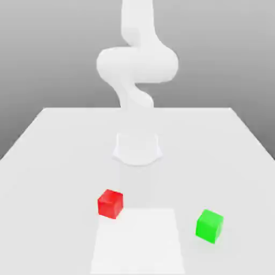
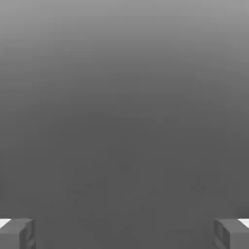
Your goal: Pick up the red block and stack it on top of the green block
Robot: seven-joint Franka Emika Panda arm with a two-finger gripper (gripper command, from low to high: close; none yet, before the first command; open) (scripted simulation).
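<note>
I have not started the real work yet. The red block sits flat on the white table, toward the exterior view's left. The green block sits on the same table toward the exterior view's right, well apart from the red one. Nothing is on top of the green block. My arm stands tall behind both blocks, far from them. My gripper is wide open and holds nothing; in the hand view I see my two fingertips far apart with only plain gray between them. So all the steps are left, I think: go down to the red block, grab it, lift it, carry it over, and set it on the green block. I see no words, labels or brand marks on the blocks, the table or my arm.
</note>
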